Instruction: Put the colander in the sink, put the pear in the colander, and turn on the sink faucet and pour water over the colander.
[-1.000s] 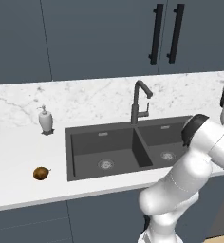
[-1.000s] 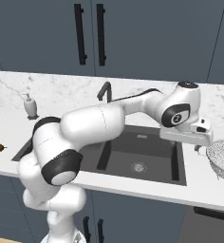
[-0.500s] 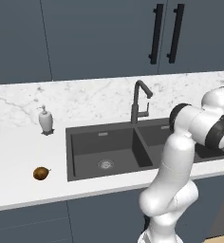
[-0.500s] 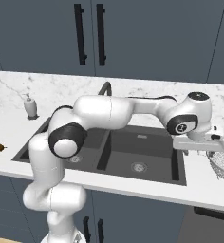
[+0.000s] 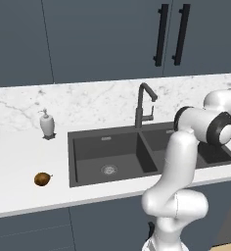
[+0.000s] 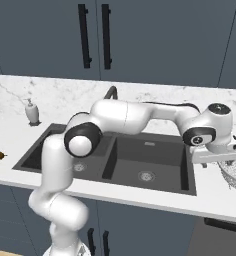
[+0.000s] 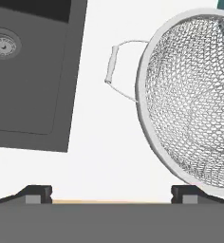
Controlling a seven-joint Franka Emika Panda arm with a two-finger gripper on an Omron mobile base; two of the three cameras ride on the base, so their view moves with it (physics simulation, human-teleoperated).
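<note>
- Wide-open two-finger gripper (image 7: 111, 192), holding nothing, with the two small dark fingertips (image 7: 38, 193) spread far apart at the bottom of the hand view, likely so as to take a rim or handle between them.
- Round silvery-white perforated mesh colander (image 7: 192, 102) resting upright on the white marble counter (image 7: 99, 142) just beside the right edge of the dark grey rectangular double-basin sink (image 6: 150, 160), not yet moved into a basin.
- Colander off to one side of the open span, not centred; its thin wire side handle (image 7: 115, 66) pointing towards the sink, and one fingertip close under the near rim.
- In the right base view, hand reached out low past the sink's right edge, over the mesh bowl, which fits an approach for a first grasp.
- Small brown-orange roundish pear (image 5: 42, 179) lying on the counter well apart, left of the sink, presumably waiting until the colander sits in a basin.
- Tall slim dark metal faucet (image 5: 143, 105) standing behind the divider between the basins, no water seen running; white soap dispenser bottle (image 5: 47, 123) off to the left.
- Both basins bare apart from the round metal drains (image 7: 4, 44), so all three steps judged still ahead.
</note>
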